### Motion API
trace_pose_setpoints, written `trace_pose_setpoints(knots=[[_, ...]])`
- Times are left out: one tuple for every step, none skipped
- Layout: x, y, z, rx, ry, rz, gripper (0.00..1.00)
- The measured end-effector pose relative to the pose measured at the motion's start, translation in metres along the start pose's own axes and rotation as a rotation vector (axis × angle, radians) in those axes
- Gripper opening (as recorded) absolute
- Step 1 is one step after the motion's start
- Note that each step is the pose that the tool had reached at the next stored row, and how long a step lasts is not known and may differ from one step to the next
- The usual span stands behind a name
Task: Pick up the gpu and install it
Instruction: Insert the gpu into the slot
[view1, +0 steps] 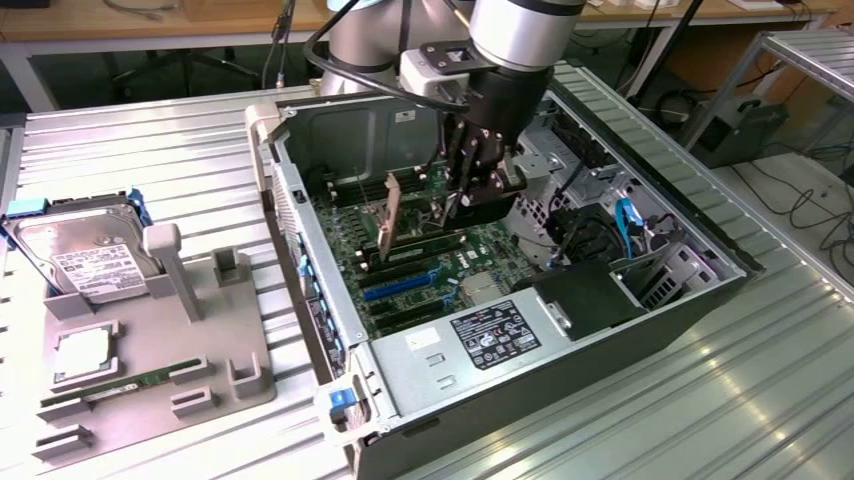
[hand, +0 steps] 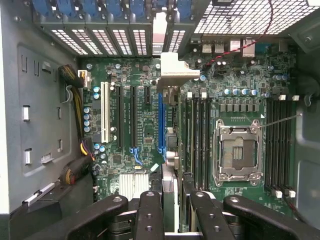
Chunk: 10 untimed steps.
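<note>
Gripper (view1: 463, 205) clenched on the gpu (view1: 395, 218) inside the open computer case (view1: 587, 370).
The thin brown card stood on its edge over the bumpy green board (view1: 441, 270), by a long blue slot (hand: 161, 125). A shiny square socket (hand: 237, 150) sat close. A silver hard drive (view1: 83, 258) lay outside on a grey tray (view1: 227, 370).

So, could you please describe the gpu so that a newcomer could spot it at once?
Look inside the open computer case. The gpu stands on edge over the green motherboard, clamped between the fingers. It is the only tan-brown upright card there, with a silvery end bracket.
</note>
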<state>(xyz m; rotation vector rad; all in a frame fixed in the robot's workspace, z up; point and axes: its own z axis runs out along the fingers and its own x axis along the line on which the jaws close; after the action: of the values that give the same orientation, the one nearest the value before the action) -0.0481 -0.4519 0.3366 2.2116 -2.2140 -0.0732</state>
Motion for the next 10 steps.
trace_pose_setpoints(knots=[[0.0003, 0.0, 0.0002, 0.0, 0.0, 0.0, 0.26], [0.0005, 0.0, 0.0003, 0.0, 0.0, 0.0, 0.26], [0.0008, 0.0, 0.0005, 0.0, 0.0, 0.0, 0.26], [0.001, 0.0, 0.0006, 0.0, 0.0, 0.0, 0.26], [0.0013, 0.0, 0.0007, 0.0, 0.0001, 0.0, 0.26], [0.0015, 0.0, 0.0009, 0.0, 0.0, 0.0, 0.26], [0.0017, 0.0, 0.001, 0.0, 0.0001, 0.0, 0.26], [0.0019, 0.0, 0.0012, 0.0, 0.0, 0.0, 0.26], [0.0021, -0.0001, 0.0013, 0.0, 0.0001, 0.0, 0.26], [0.0024, -0.0001, 0.0014, 0.0, 0.0, 0.0, 0.26]])
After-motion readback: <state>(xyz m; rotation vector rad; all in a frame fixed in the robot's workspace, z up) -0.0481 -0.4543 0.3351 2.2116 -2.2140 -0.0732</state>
